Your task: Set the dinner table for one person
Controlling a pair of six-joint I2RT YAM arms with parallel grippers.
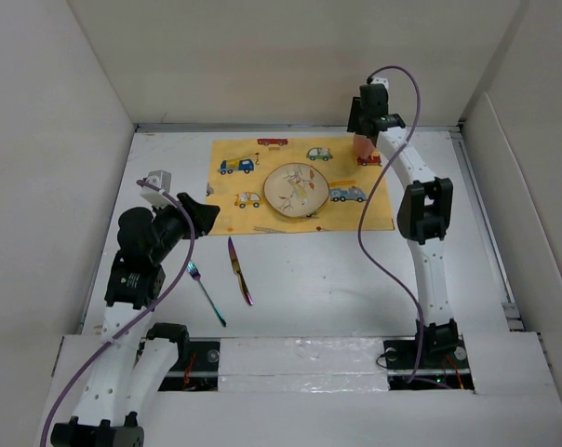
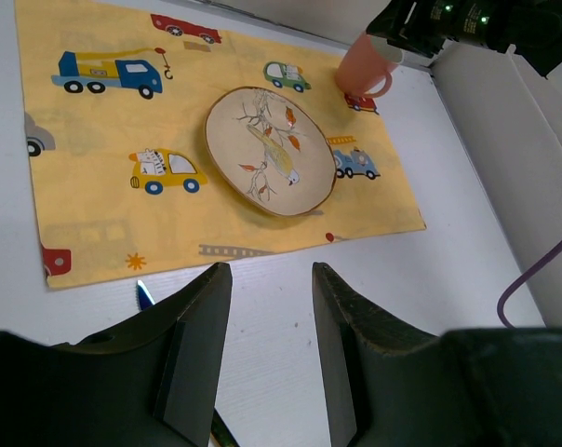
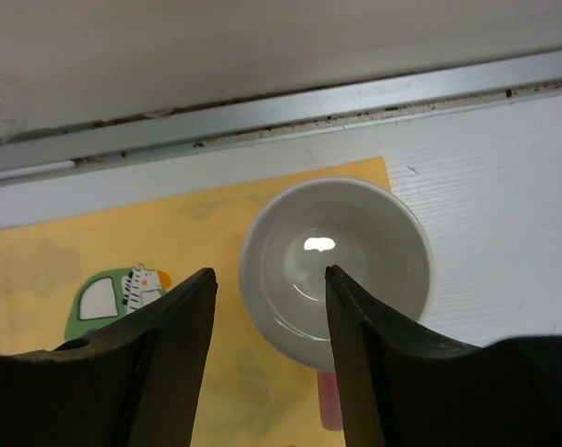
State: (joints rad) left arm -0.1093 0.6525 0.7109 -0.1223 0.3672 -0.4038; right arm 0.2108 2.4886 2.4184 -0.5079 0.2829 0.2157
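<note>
The white dinner table carries a yellow car-print placemat with a bird-pattern plate in its middle. A pink mug with a white inside stands on the placemat's far right corner. My right gripper hangs just above it, open, with one finger over the mug's inside and the other outside its left wall. An iridescent fork and knife lie on the table near the placemat's front edge. My left gripper is open and empty above the bare table by the knife tip.
Off-white panels wall the table on the left, back and right. A metal rail runs along the back wall just beyond the mug. The right arm's purple cable hangs over the table right of the placemat.
</note>
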